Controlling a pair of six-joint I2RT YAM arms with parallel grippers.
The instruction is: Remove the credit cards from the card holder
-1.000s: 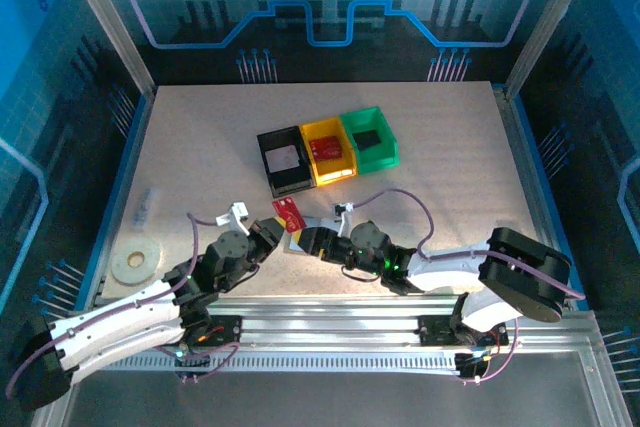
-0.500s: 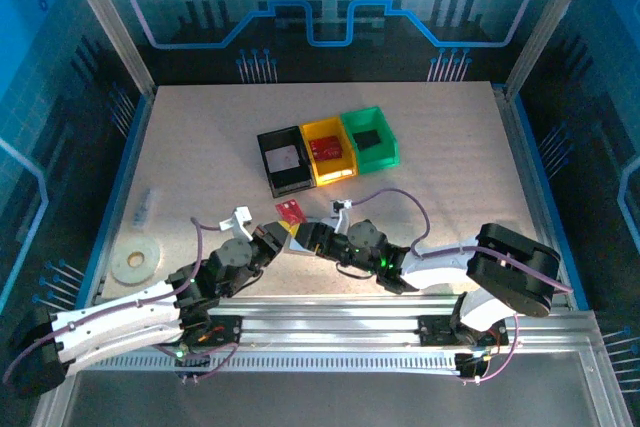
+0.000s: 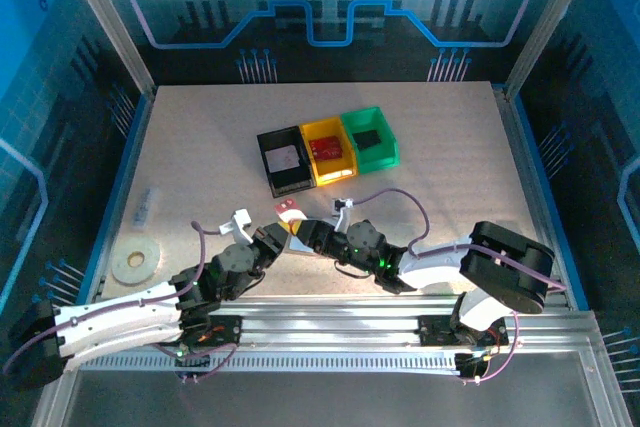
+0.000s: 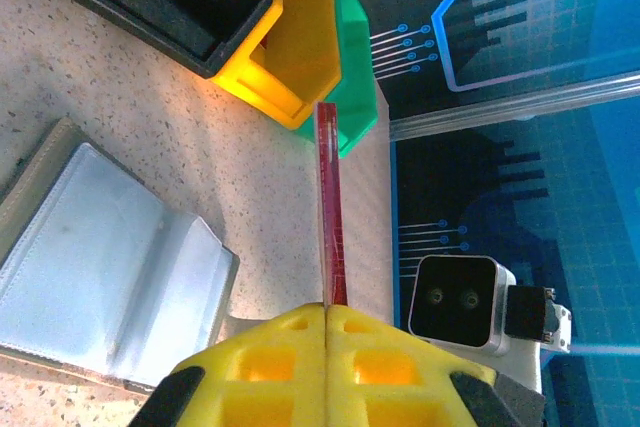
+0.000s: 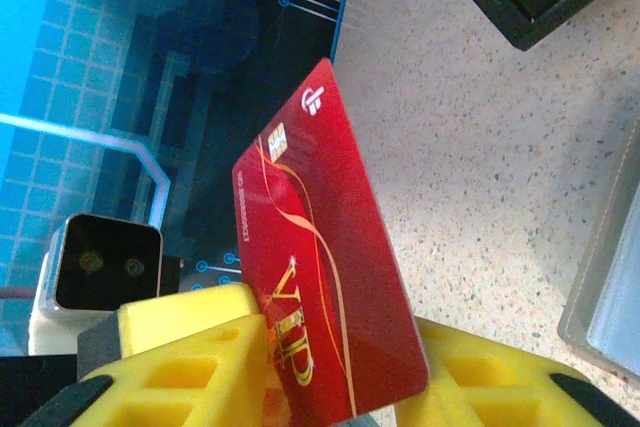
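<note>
Noted: left gripper (image 4: 327, 315) clamped the red credit card (image 4: 328, 197) by one end; right gripper (image 5: 338, 349) fingers flanked it, grip not discernible.

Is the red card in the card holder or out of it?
Out. The red card stands edge-on, pinched in the left gripper, clear of the card holder, which lies spread open beside it.

I see both arms low: left reaches toward 1 o'clock, right toward 10, tips meeting. Left gripper (image 4: 327, 319) clamped on credit card (image 4: 329, 207); right gripper (image 5: 330, 357) jaws apart, contact unclear.
</note>
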